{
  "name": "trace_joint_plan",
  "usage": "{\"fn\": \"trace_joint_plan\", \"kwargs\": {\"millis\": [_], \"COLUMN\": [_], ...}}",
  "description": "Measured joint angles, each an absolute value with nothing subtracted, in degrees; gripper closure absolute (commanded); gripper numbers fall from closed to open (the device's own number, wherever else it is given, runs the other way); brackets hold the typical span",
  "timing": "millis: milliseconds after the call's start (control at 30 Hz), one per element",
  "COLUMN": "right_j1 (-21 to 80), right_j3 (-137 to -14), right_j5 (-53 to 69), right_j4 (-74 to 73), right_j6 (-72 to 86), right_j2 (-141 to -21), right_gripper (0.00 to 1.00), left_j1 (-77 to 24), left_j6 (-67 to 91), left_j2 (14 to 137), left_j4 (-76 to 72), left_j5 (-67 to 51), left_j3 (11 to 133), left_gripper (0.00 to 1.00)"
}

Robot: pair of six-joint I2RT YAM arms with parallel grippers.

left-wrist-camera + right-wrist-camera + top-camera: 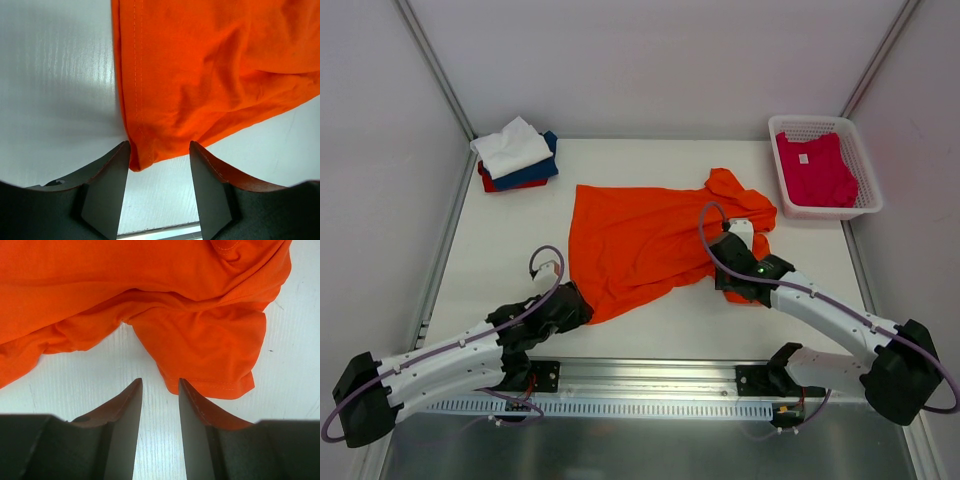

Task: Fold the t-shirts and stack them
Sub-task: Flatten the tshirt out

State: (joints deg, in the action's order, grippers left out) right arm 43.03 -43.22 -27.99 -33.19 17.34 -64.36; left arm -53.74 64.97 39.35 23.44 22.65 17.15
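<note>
My left gripper hangs released, a hem corner of the orange t-shirt lying between its tips. My right gripper is released too, a sleeve hem just beside one fingertip. The shirt sprawls mid-frame on the table.

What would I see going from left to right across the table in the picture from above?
A stack of folded t-shirts → orange t-shirt → white basket holding the pink t-shirt.
</note>
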Motion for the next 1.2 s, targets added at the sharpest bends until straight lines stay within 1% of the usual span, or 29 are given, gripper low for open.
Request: {"fn": "trace_joint_plan", "kwargs": {"millis": [300, 433, 467, 500, 533, 600, 633, 667, 733, 767, 867, 1067, 1200], "right_j1": [43.16, 43.29, 43.35, 43.40, 43.46, 43.62, 43.72, 43.83, 44.14, 44.21, 44.29, 43.79, 41.21], "right_j3": [-43.22, -43.22, -43.22, -43.22, -43.22, -43.22, -43.11, -42.83, -41.67, -40.95, -38.61, -35.70, -35.70], "right_j5": [-28.03, -28.10, -28.12, -28.16, -28.27, -28.58, -28.91, -29.32, -30.13, -30.79, -32.80, -35.48, -35.92], "right_j4": [-33.19, -33.23, -33.26, -33.26, -33.28, -33.34, -33.36, -33.34, -33.67, -34.13, -35.88, -39.07, -39.29], "right_j6": [17.34, 17.37, 17.39, 17.41, 17.52, 18.06, 18.48, 19.03, 20.56, 21.56, 24.69, 29.61, 30.09], "right_j2": [-64.58, -64.53, -64.49, -64.40, -64.25, -63.70, -63.24, -62.67, -61.21, -60.47, -58.41, -55.11, -54.72], "right_gripper": [0.62, 0.62, 0.62, 0.63, 0.65, 0.68, 0.68, 0.68, 0.65, 0.59, 0.54, 0.52, 0.52], "left_j1": [-54.43, -54.46, -54.54, -54.78, -54.85, -55.18, -55.20, -55.20, -55.20, -55.22, -55.53, -55.55, -55.55], "left_j6": [66.57, 67.70, 68.03, 68.49, 68.66, 68.93, 69.04, 69.25, 69.38, 69.45, 69.49, 69.49, 69.49], "left_j2": [41.74, 42.09, 42.19, 42.39, 42.63, 43.11, 43.29, 43.42, 43.62, 43.64, 43.66, 43.51, 42.72], "left_j4": [22.33, 21.12, 20.88, 20.78, 20.88, 20.95, 20.91, 20.86, 20.82, 20.82, 20.80, 20.80, 20.82], "left_j5": [22.59, 22.57, 22.55, 22.57, 22.24, 21.93, 21.80, 21.65, 21.54, 21.52, 21.54, 21.52, 21.50], "left_j3": [15.62, 15.20, 15.18, 15.14, 14.98, 14.79, 14.63, 14.61, 14.61, 14.61, 14.61, 14.61, 14.22], "left_gripper": [0.49, 0.54, 0.66, 0.71, 0.82, 0.90, 0.97, 0.99, 1.00, 1.00, 1.00, 1.00, 1.00]}}
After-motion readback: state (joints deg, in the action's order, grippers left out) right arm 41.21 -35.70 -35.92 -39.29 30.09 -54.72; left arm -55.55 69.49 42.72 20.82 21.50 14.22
